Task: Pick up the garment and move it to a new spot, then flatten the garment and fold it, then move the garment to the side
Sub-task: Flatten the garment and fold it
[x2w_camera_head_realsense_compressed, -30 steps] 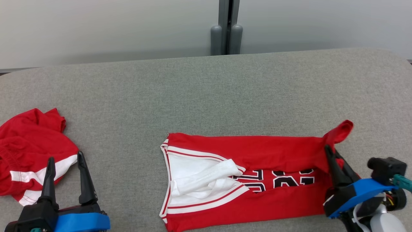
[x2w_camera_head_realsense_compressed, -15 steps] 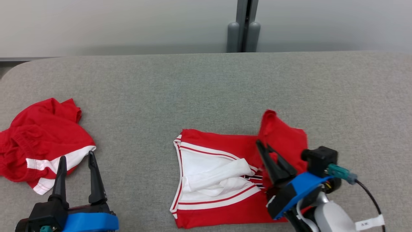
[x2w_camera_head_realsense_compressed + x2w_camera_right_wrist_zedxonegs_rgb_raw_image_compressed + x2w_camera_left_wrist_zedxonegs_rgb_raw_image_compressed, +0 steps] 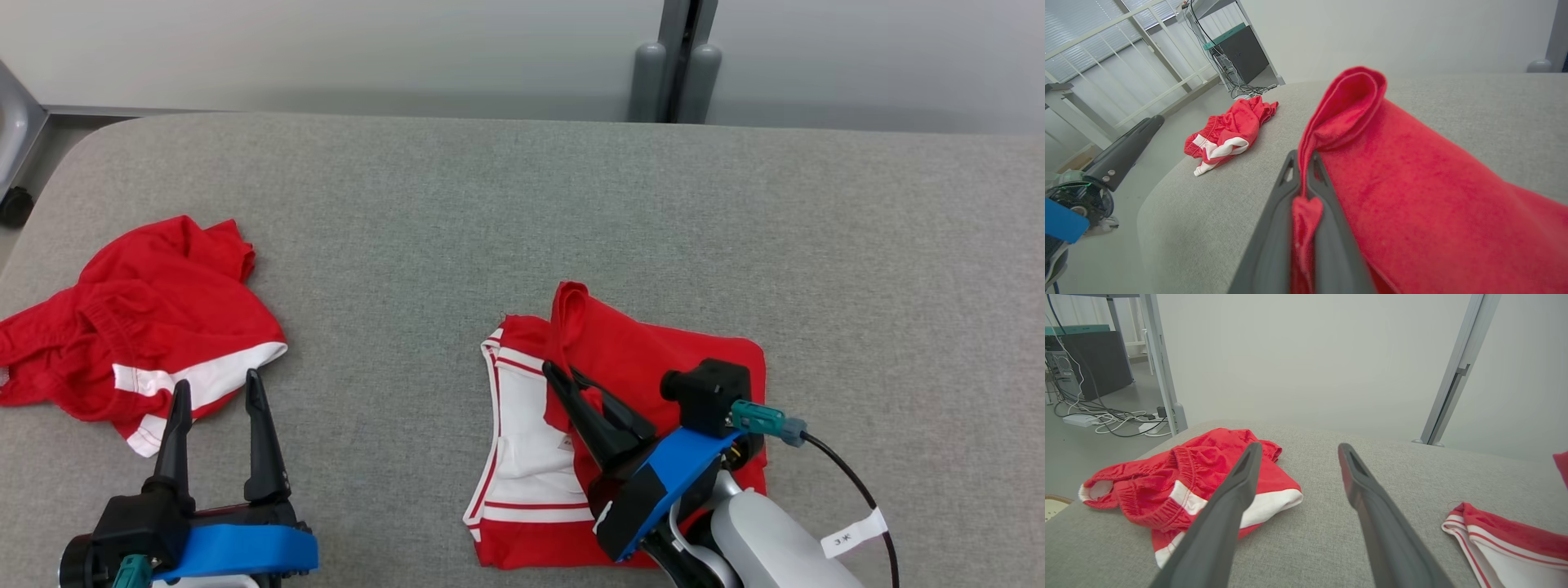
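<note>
Head view. A red jersey (image 3: 653, 359) with white trim lies on the grey table (image 3: 522, 204), close to the table's front edge and slightly right of its middle. A plain red layer is doubled over the trimmed part, and a white panel is exposed on the side nearer the table's left end. The right gripper (image 3: 562, 371) is above the jersey with its jaws closed on a red edge of the cloth. A rolled fold stands up just beyond the tips. The left gripper (image 3: 216, 382) is over the table's front edge toward the left end, with its jaws spread wide and nothing held. A pair of red shorts (image 3: 155, 302) with a white band lies crumpled at the table's left end, well apart from the jersey.

Left wrist view. The two fingers stand far apart above bare table surface, with nothing between them. The shorts lie beyond the left finger. A trimmed corner of the jersey shows at the lower right. Cables (image 3: 1106, 416) lie on the floor past the table's left end.

Right wrist view. The fingers (image 3: 1274, 228) are pressed together with red cloth pinched between them. The fold loops up above the tips, and the rest of the jersey slopes down to the table. The shorts lie farther along the table.
</note>
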